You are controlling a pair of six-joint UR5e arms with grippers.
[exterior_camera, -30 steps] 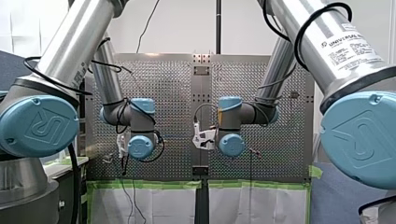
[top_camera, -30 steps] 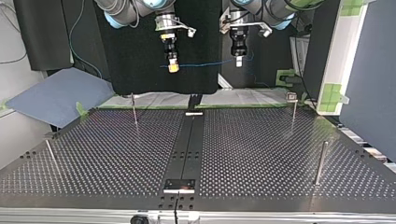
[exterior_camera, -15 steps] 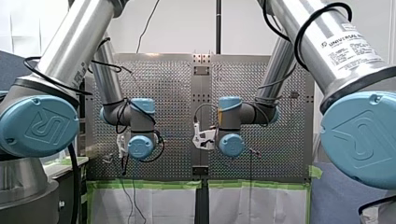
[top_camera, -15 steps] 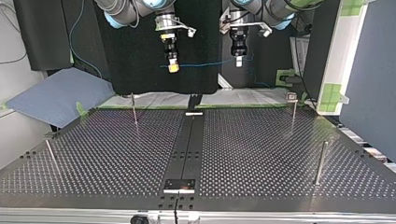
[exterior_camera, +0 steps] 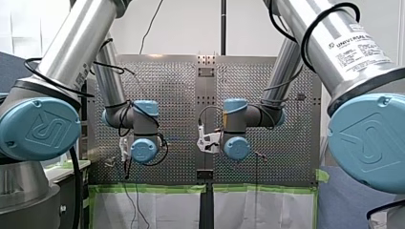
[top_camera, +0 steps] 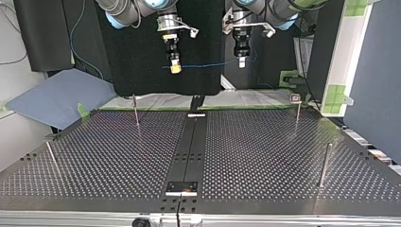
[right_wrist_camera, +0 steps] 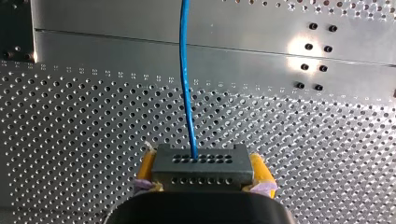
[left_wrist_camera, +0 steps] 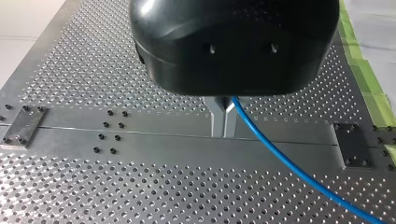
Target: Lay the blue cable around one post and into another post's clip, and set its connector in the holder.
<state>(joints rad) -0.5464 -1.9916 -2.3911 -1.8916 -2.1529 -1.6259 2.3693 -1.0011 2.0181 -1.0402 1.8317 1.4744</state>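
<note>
Both arms were up in the air past the far edge of the perforated table in the top view, nowhere near the surface. My right gripper was clamped on the dark grey connector, with its yellow pads squeezing the block from either side. The blue cable came out of the middle of that block's holed face and ran roughly level across to my left gripper. That one had its metal fingers pinched together on the cable. In the left wrist view the cable trailed away from the fingers, out over the table. The whole stretch of cable sat well apart from the posts down on the table. That goes for the far-left post, the far-right post with a little block on top, and the thicker near-right post.
</note>
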